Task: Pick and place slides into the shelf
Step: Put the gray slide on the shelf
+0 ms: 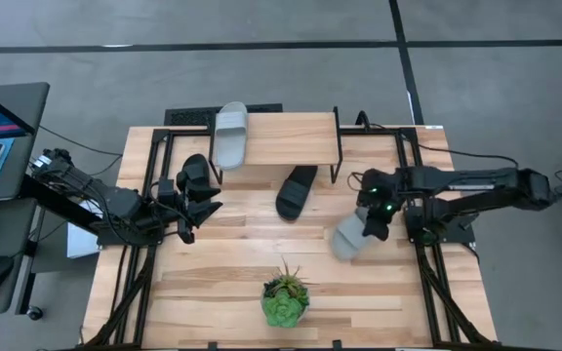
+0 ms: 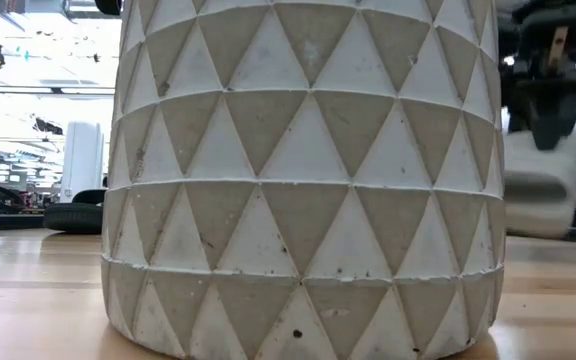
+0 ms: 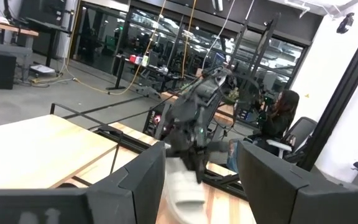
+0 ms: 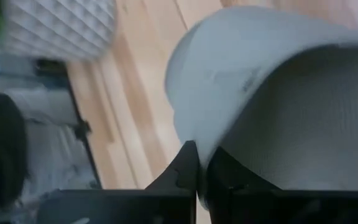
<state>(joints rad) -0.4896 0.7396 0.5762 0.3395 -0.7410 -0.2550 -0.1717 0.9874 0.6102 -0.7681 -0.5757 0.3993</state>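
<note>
Right jaws (image 1: 371,226) w/ 1 grey slide (image 1: 351,238), 2 grey, 2 black total

grey slide (image 1: 230,134) atop shelf (image 1: 291,138)

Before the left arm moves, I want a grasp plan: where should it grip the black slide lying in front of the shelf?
Grip the black slide by its wide strap, from above: it lies flat on the table, with one end under the shelf's front edge.

Overhead and low views share the pot (image 2: 308,180).
</note>
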